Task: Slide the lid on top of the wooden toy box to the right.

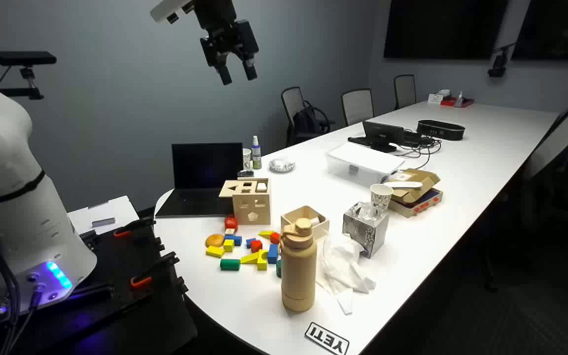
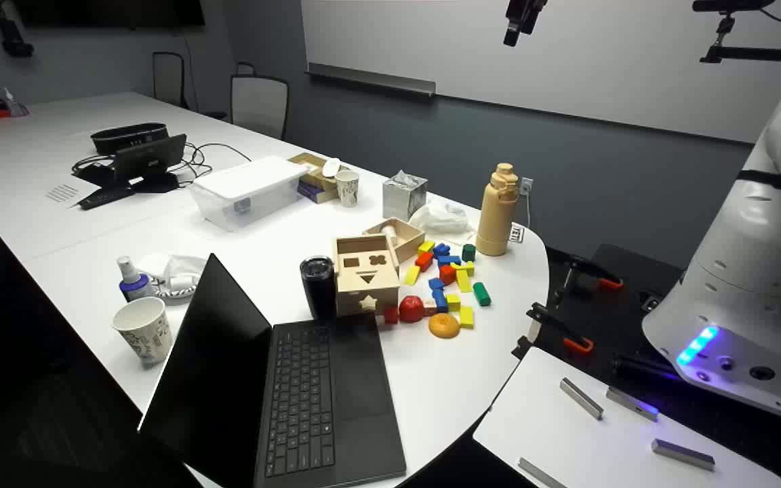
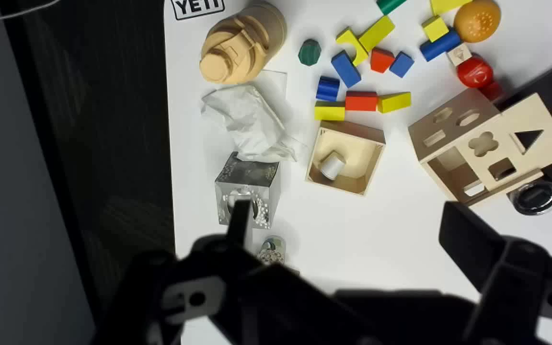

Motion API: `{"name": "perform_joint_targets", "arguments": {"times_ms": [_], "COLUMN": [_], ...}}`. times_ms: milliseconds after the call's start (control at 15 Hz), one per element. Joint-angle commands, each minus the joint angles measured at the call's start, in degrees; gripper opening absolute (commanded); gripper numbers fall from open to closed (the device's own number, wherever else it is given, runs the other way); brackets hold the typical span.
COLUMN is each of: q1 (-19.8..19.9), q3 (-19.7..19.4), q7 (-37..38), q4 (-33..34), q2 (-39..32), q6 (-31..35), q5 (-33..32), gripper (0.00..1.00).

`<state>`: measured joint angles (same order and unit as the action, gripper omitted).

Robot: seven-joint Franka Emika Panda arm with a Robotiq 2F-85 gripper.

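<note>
The wooden toy box (image 1: pixel 252 209) is a pale cube with shape cut-outs, standing beside the laptop; it also shows in an exterior view (image 2: pixel 350 298) and in the wrist view (image 3: pixel 454 128). Its lid (image 1: pixel 230 189), a thin pale panel with cut-outs (image 2: pixel 346 276), lies on top. In the wrist view the lid (image 3: pixel 506 140) is shifted toward the laptop and overhangs that side, leaving a gap on the opposite side. My gripper (image 1: pixel 238 76) is open and empty, high above the table, also in an exterior view (image 2: pixel 518 35). In the wrist view its fingers (image 3: pixel 346 211) are wide apart.
An open wooden tray-box (image 3: pixel 345 155), several colourful blocks (image 1: pixel 259 256) and a tan bottle (image 1: pixel 299 271) are near the toy box. A laptop (image 2: pixel 309 400) and a black tumbler (image 2: pixel 318 285) stand right beside it. A tissue box (image 1: pixel 365 229) stands farther off.
</note>
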<state>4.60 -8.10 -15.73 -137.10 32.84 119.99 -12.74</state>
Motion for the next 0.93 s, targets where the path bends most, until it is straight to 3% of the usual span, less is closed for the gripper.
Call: {"name": "perform_joint_targets", "arguments": {"times_ms": [0, 200, 400, 867], "q1": [0.0, 0.0, -0.92, -5.56], "q3": [0.02, 0.02, 2.13, 12.6], "q7": [-0.01, -0.01, 4.17, 21.74], "q4": [0.1, 0.1, 1.53, 2.88], "q2": [-0.02, -0.02, -4.66, -21.86], "q6": [-0.11, -0.11, 3.17, 20.54], "q5": [0.03, 0.03, 0.89, 2.86], "gripper": [1.0, 1.0, 1.0, 1.0]}}
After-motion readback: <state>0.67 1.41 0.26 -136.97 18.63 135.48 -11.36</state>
